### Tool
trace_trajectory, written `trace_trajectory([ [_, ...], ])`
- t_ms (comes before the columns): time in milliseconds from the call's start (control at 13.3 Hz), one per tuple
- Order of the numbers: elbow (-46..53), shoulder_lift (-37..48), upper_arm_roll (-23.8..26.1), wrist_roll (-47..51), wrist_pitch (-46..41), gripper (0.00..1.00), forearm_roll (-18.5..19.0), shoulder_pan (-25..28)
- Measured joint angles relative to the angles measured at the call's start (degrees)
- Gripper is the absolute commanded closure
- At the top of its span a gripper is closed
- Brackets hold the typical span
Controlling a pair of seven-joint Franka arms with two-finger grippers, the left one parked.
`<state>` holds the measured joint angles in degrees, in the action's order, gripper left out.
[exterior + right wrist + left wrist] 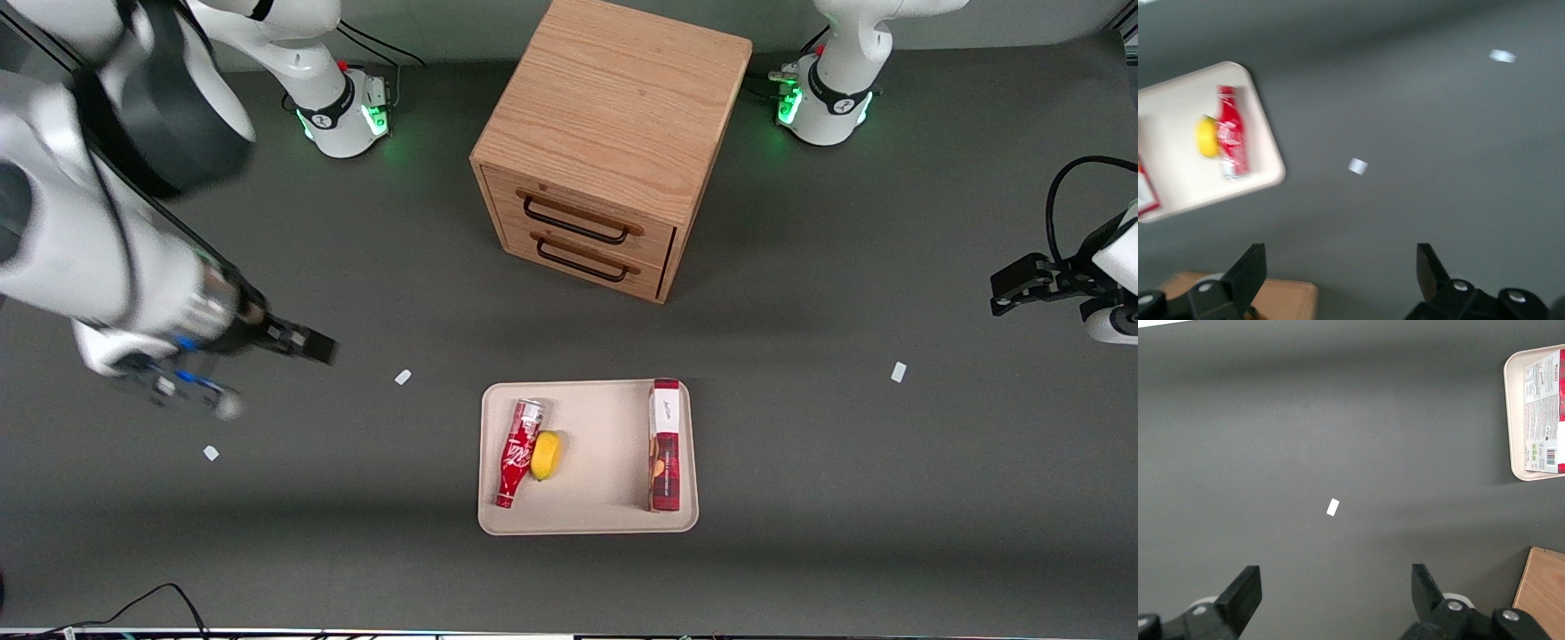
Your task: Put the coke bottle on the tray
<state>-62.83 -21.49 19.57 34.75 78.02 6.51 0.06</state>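
The coke bottle (516,452) lies on its side in the cream tray (588,526), red with white script, touching a yellow lemon (546,455). It also shows in the right wrist view (1231,133), on the tray (1265,179). My right gripper (307,342) hangs above the bare table toward the working arm's end, well away from the tray. Its fingers (1248,273) are wide apart with nothing between them.
A flat red-and-white box (665,444) stands on edge in the tray. A wooden two-drawer cabinet (613,142) stands farther from the front camera than the tray. Small white markers (403,377) lie on the dark table.
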Motion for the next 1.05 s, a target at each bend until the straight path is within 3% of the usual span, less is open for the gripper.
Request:
trace_trajectory([
  [225, -1.78, 9.71, -5.66, -4.24, -8.18, 0.0, -3.88, -0.9],
  [450, -14.3, 21.6, -13.01, -8.91, -6.95, 0.0, -8.14, -1.34],
  [750, -32.46, 34.95, -13.39, -9.32, -0.11, 0.0, -8.6, -1.15],
  [1050, -30.94, 33.36, -13.5, -9.31, 1.27, 0.0, -8.6, -1.08],
])
